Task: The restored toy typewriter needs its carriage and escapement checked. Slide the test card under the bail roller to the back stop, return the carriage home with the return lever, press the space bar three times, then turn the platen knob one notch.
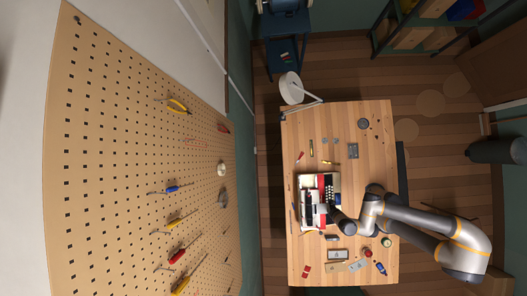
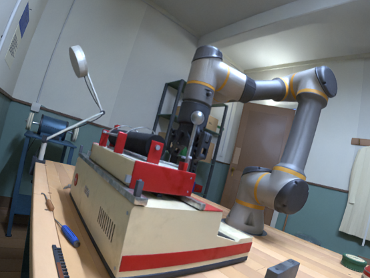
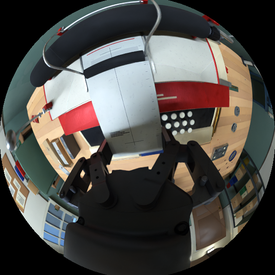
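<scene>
The toy typewriter (image 1: pixel 318 200) (image 2: pixel 147 214) sits near the left edge of the workbench, cream and red, with a black platen (image 3: pixel 123 28) (image 2: pixel 137 142) across its carriage. I grip the white test card (image 3: pixel 128 107) by its near edge in my gripper (image 3: pixel 136 151) (image 1: pixel 329 207); the card's far end passes beneath the black bail roller (image 3: pixel 114 62) toward the platen. The return lever (image 2: pixel 193 140) (image 3: pixel 23 128) with its silver ball stands up at the carriage's end. White round keys (image 3: pixel 178 123) show beside the card. The blue space bar shows partly past the card's near edge.
Small boxes (image 1: pixel 338 254) and cards (image 1: pixel 335 267) lie on the bench past the typewriter, with a red-capped bottle (image 1: pixel 367 252) and a green tin (image 1: pixel 386 242). A blue screwdriver (image 2: pixel 66 234) lies along the bench edge. A desk lamp (image 1: pixel 292 88) overhangs the far corner.
</scene>
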You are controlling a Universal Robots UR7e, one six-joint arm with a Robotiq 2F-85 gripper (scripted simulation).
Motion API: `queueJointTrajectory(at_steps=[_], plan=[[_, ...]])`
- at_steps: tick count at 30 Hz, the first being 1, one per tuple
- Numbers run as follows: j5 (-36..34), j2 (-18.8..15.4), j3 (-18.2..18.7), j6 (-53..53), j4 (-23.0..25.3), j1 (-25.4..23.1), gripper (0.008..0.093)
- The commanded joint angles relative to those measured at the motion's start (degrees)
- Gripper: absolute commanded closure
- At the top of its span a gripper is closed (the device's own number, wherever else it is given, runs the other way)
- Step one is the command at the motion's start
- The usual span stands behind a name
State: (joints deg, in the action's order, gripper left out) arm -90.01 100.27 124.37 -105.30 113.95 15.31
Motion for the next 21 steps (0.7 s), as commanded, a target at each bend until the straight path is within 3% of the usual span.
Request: queueJointTrajectory(at_steps=[1, 21], plan=[[0.01, -0.02, -0.08, 0.01, 0.1, -0.01, 0.0934], [0.01, -0.92, -0.8, 0.24, 0.28, -0.24, 0.0934]])
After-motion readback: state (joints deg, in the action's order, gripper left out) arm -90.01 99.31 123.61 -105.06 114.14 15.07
